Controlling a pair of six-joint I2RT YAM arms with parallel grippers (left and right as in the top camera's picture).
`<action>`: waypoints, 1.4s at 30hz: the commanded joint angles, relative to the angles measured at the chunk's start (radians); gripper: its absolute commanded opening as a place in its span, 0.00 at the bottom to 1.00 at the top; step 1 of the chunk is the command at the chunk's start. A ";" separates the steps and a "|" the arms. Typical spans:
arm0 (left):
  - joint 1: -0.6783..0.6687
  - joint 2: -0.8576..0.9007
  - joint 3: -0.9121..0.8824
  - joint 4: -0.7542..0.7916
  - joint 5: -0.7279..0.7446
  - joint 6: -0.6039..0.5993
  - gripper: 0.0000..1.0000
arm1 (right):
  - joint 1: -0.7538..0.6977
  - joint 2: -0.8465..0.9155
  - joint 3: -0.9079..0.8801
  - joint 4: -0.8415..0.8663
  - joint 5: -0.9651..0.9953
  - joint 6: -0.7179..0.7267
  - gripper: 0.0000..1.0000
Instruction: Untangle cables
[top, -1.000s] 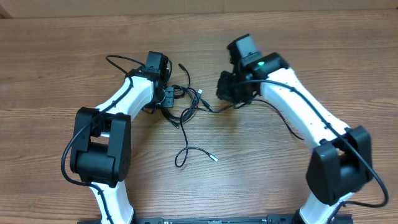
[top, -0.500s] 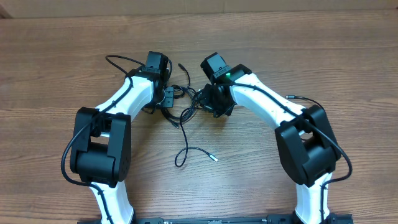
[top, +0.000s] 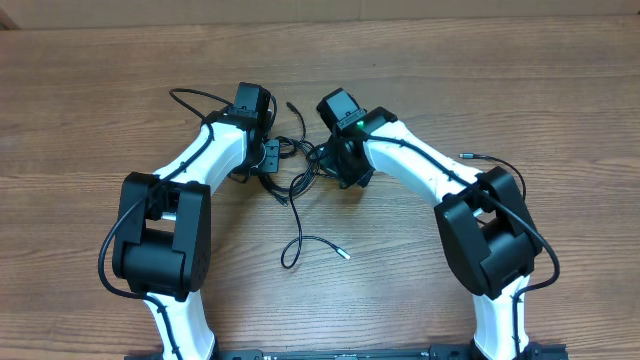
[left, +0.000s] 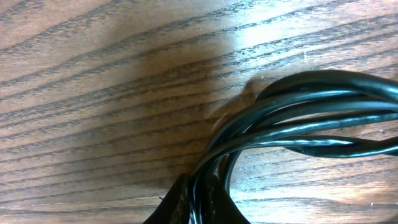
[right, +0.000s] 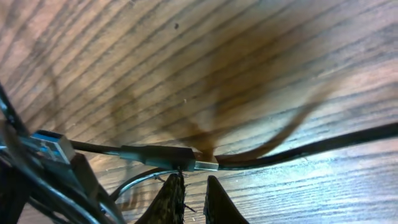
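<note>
The cables (top: 300, 170) lie as a knot of thin black cords between my two grippers, and one strand runs down to a loop with a silvery plug (top: 342, 253). My left gripper (top: 272, 157) is at the knot's left side. In the left wrist view it (left: 202, 190) is shut on a bundle of cable strands (left: 298, 118). My right gripper (top: 330, 165) is at the knot's right edge. In the right wrist view it (right: 193, 182) stands narrowly open, with nothing between its fingers, just below a black plug with a silvery tip (right: 168, 155).
A blue-ended connector (right: 53, 144) sits among strands at the left of the right wrist view. A small plug (top: 292, 104) lies just behind the knot. Both arms' own thick cables hang beside them on the wooden table (top: 500, 80).
My right arm has come down to the knot's edge. Its jaws have parted a little. The left arm and its grip have not moved.
</note>
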 joint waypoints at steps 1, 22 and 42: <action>0.019 0.068 -0.049 -0.012 -0.058 -0.018 0.10 | 0.016 0.029 0.012 -0.013 0.057 0.090 0.15; -0.003 0.068 -0.049 -0.003 -0.065 -0.017 0.12 | -0.018 0.080 0.012 -0.051 0.061 0.089 0.22; -0.002 0.068 -0.049 -0.003 -0.065 -0.017 0.12 | -0.053 0.081 0.012 0.048 0.014 0.202 0.26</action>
